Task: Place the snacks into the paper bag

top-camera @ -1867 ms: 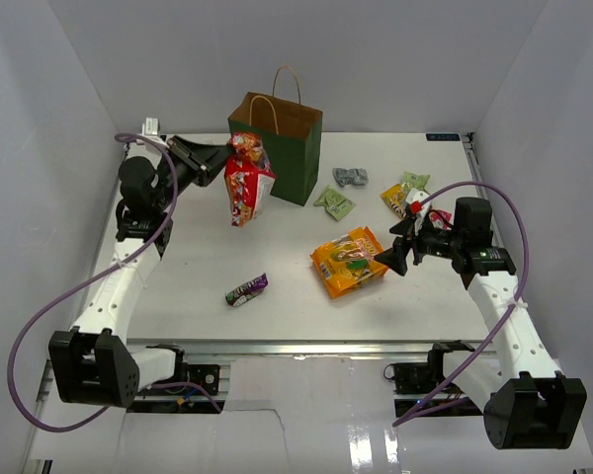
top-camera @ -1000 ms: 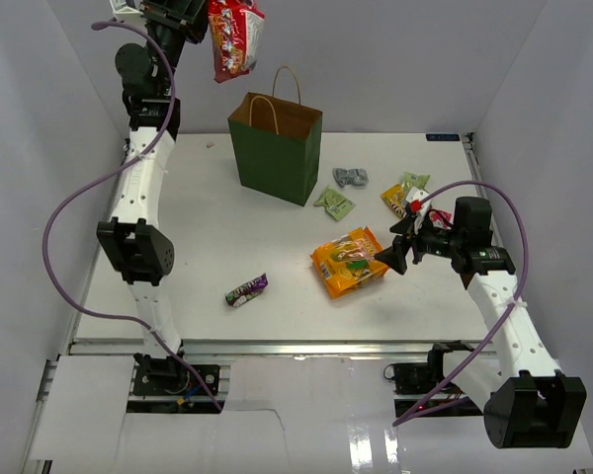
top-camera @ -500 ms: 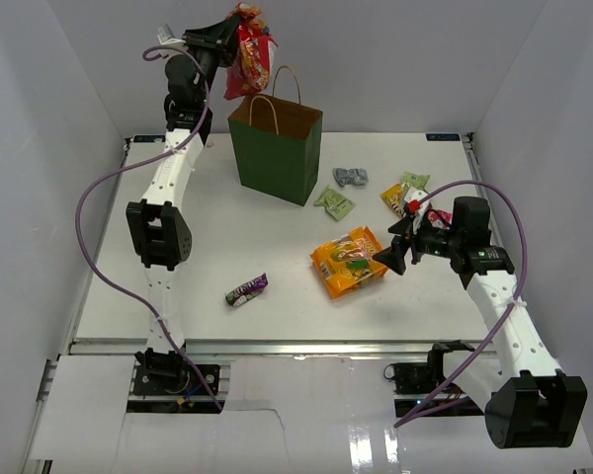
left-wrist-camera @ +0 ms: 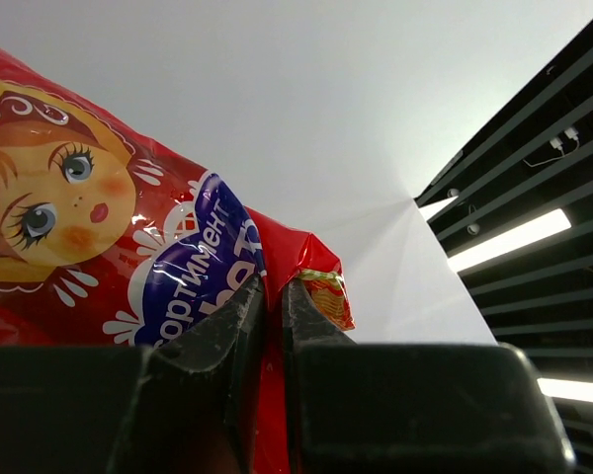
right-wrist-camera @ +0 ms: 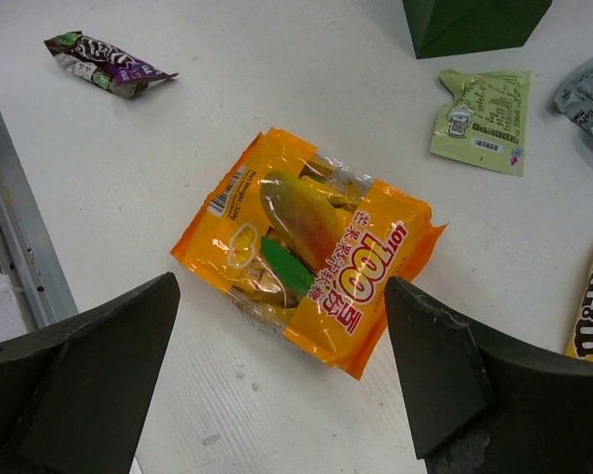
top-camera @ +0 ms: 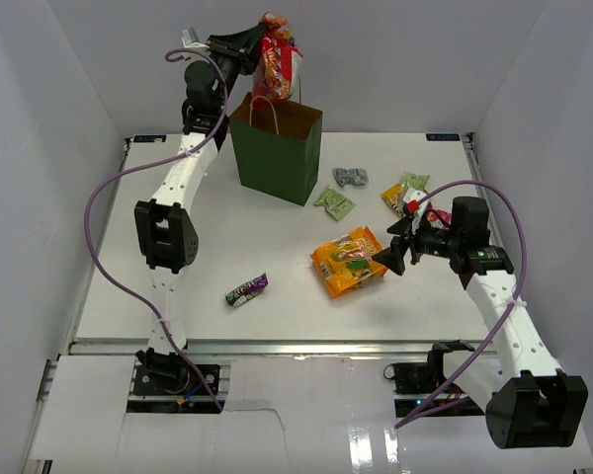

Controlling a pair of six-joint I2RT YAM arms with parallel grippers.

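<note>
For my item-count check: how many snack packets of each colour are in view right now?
Red packet, in the left gripper: 1
Orange bag: 1
Purple bar: 1
Grey wrapper: 1
Light-green wrappers: 2
Yellow packet: 1
Pink packet, mostly hidden behind the right arm: 1
Total: 8

The white worktop [top-camera: 198,247] carried the paper bag [top-camera: 277,158] near its far edge, an orange bag [top-camera: 349,262] mid-surface, a purple bar [top-camera: 246,289] toward the near edge, and a grey wrapper [top-camera: 350,177] and a light-green wrapper [top-camera: 334,203] between them.
</note>
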